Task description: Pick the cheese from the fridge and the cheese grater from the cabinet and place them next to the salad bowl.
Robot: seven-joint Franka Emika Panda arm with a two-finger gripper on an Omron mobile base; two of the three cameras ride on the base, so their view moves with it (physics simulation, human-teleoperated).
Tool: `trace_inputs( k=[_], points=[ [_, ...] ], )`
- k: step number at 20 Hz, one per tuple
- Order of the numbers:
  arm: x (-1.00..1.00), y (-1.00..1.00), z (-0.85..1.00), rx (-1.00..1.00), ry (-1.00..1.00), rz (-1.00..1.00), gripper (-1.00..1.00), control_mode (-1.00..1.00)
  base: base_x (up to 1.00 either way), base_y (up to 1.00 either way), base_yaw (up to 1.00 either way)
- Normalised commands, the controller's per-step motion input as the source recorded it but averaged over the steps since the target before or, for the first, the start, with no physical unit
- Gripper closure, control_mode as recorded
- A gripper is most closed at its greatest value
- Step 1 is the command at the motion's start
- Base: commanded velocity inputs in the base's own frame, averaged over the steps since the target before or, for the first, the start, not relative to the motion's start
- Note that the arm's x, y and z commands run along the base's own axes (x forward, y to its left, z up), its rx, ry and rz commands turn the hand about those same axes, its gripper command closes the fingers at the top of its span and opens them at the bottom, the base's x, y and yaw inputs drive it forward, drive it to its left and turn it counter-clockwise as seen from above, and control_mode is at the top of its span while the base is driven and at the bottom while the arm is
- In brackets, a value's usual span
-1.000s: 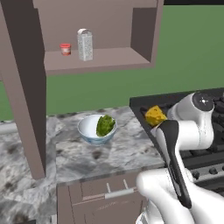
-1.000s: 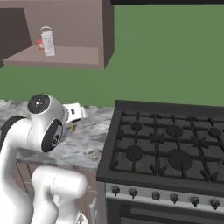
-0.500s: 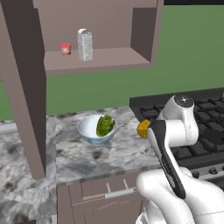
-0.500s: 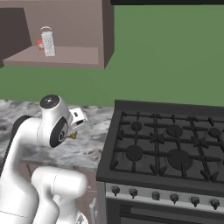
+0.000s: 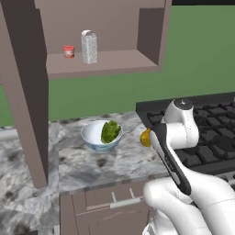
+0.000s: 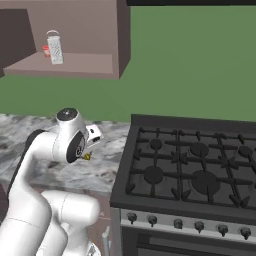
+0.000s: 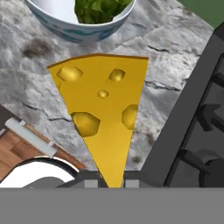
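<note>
Since a second ago the white arm has moved forward and down over the grey marbled stone counter [image 5: 114,163]; the yellow-orange holed cheese wedge [image 7: 103,117] came with it. Gripper [image 7: 109,184] is clamped on the wedge's narrow tip, dark finger tips either side at the bottom of the hand view. Cheese hangs over the counter between the stove's edge and the round white salad bowl with pale blue rim [image 5: 97,139], near the bowl but not touching it. From the left base view only a small yellow bit [image 5: 145,138] shows beside the wrist.

Wedge: smooth, flat-faced, triangular, rounded darker pits, thin darker rind along the wide end.

Bowl holds green leafy salad [image 5: 110,131], heaped to one side.

Brown open wall cabinet [image 5: 103,62] holds, on its single shelf, the tall silvery speckled box grater [image 5: 89,46], upright, and a small red jar [image 5: 69,51] just beside it. Brown drawer with a silver bar handle [image 5: 120,203] sits under the counter.
</note>
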Motion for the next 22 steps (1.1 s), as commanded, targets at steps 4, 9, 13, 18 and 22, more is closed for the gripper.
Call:
trace_inputs(
  k=[4,9,13,18,22],
  points=[
    [0.43,0.14,-0.38,0.0,0.01,0.0,1.0,-1.0,0.0,0.0,0.0],
    [0.37,0.05,-0.45,0.0,0.0,0.0,1.0,-1.0,0.0,0.0,0.0],
    [0.44,0.0,-0.37,0.0,0.03,0.0,1.0,-1.0,0.0,0.0,0.0],
    [0.49,0.0,-0.36,0.0,0.03,0.0,1.0,-1.0,0.0,0.0,0.0],
    [0.52,0.0,-0.33,0.0,0.04,0.0,1.0,-1.0,0.0,0.0,0.0]
  ],
)
